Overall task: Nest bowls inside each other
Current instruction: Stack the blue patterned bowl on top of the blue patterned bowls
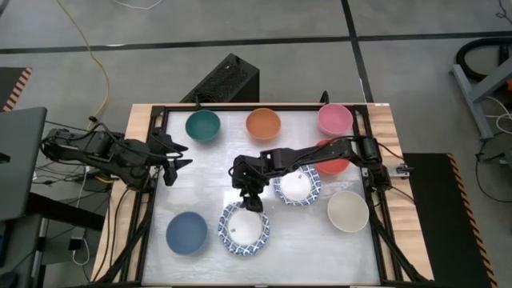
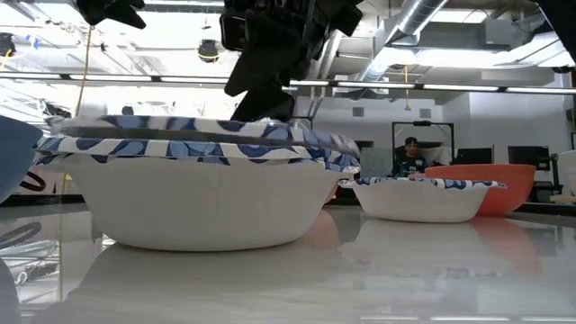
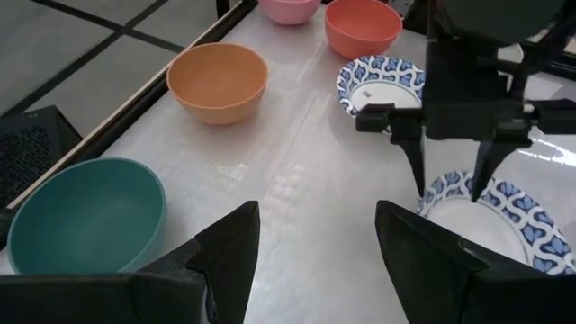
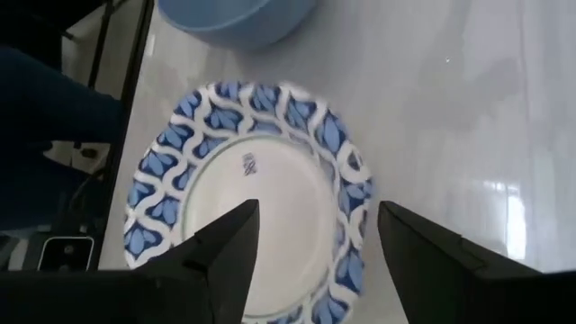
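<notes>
Two white bowls with blue-patterned rims (image 1: 245, 229) sit nested near the table's front middle; the low view shows their two rims (image 2: 193, 139) one above the other, slightly askew. My right gripper (image 1: 252, 200) (image 3: 450, 184) is open and points slantwise down, just above this stack's far rim, with the bowl's inside (image 4: 261, 207) below its spread fingers. Another patterned bowl (image 1: 298, 186) stands beside it on the right. My left gripper (image 1: 182, 156) (image 3: 315, 243) waits open at the table's left, above the surface.
Standing singly on the table are a teal bowl (image 1: 202, 126), an orange bowl (image 1: 263, 124) and a pink bowl (image 1: 334, 118) along the far edge, a red bowl (image 1: 334, 164) under my right arm, a cream bowl (image 1: 348, 211) at the right and a dark blue bowl (image 1: 186, 232) near left.
</notes>
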You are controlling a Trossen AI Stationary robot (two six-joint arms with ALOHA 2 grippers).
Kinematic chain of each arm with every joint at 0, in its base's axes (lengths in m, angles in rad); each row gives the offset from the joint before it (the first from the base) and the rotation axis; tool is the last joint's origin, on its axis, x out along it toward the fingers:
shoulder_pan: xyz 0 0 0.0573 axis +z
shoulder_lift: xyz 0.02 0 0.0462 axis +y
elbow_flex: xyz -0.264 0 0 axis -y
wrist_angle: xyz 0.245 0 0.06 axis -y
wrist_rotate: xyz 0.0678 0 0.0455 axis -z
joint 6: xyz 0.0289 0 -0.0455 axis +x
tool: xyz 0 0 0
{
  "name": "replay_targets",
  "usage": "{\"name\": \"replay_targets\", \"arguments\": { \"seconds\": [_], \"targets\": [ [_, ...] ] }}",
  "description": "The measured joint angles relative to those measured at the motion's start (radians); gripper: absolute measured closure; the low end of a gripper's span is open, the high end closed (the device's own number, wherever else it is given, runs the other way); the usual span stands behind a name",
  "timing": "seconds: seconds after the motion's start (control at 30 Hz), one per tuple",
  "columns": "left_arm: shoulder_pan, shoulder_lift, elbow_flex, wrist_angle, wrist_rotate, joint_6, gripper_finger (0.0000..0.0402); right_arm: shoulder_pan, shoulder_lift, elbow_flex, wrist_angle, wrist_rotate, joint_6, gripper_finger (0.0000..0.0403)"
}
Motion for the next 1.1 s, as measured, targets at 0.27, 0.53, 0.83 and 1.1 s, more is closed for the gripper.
{"name": "replay_targets", "arguments": {
  "seconds": [0.27, 0.53, 0.83, 1.1],
  "targets": [
    [0.0, 0.0, 0.0, 0.0, -0.001, 0.001, 0.0189, -0.039, -0.002, 0.103, -0.295, 0.05, -0.077, 0.0152],
    [0.0, 0.0, 0.0, 0.0, -0.002, 0.001, 0.0189, -0.119, -0.001, 0.195, -0.604, 0.174, -0.216, 0.0152],
    [0.0, 0.0, 0.0, -0.001, -0.003, 0.001, 0.0189, -0.197, 0.0, 0.199, -0.76, 0.306, -0.323, 0.0152],
    [0.0, 0.0, 0.0, -0.001, -0.004, -0.004, 0.0189, -0.267, 0.0, 0.187, -0.84, 0.327, -0.392, 0.0152]
  ]
}}
